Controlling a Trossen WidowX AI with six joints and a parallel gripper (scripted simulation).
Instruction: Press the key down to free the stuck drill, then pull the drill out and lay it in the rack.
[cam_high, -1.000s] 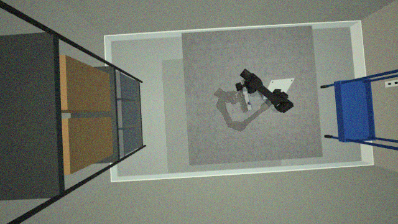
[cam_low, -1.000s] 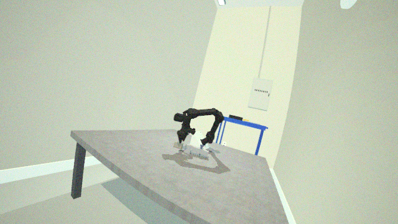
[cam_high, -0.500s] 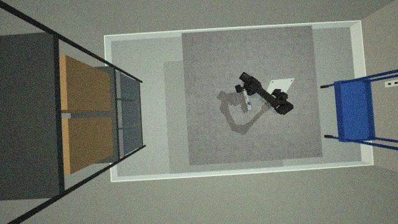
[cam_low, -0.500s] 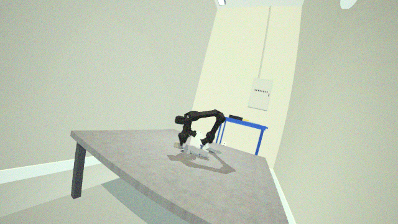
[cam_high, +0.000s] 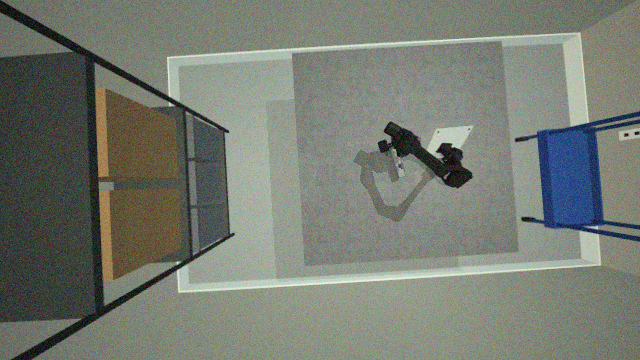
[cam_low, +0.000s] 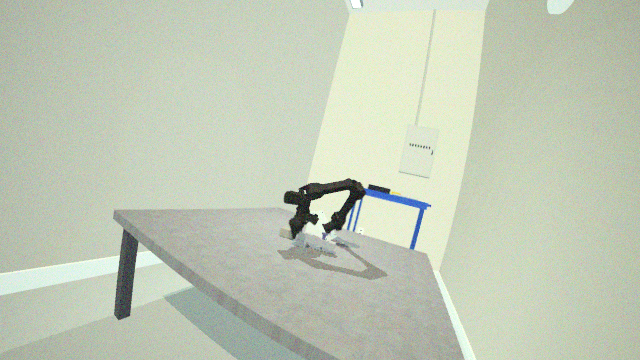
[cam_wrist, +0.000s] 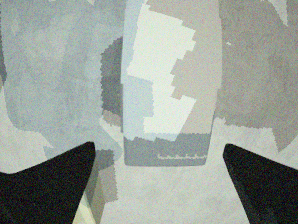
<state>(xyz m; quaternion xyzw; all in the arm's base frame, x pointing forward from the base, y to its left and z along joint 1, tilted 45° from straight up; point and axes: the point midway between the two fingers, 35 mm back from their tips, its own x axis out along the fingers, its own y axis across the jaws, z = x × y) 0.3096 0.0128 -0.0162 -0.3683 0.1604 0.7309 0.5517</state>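
Observation:
My gripper (cam_wrist: 162, 151) (cam_low: 294, 237) is open and empty, pointing down low over the table. In the wrist view a pale block-like part (cam_wrist: 167, 110) with a grey end face stands centred ahead, its near end reaching between the lines of the two black fingertips. I cannot tell whether it is the key or part of the drill's holder. A pale grey fixture (cam_low: 315, 244) (cam_high: 400, 169) lies beside and under the gripper. A small beige block (cam_low: 285, 233) is beside the gripper. A pale yellowish piece (cam_wrist: 85, 210) shows by the left finger. Drill and rack cannot be told apart surely.
The grey table (cam_high: 350, 235) (cam_low: 225, 255) carries the arm, whose base is by a white plate (cam_high: 456, 136). A blue bench (cam_high: 572, 177) (cam_low: 397, 198) and a shelf with brown boxes (cam_high: 140, 145) stand away from the table. Strong shadows cross the wrist view.

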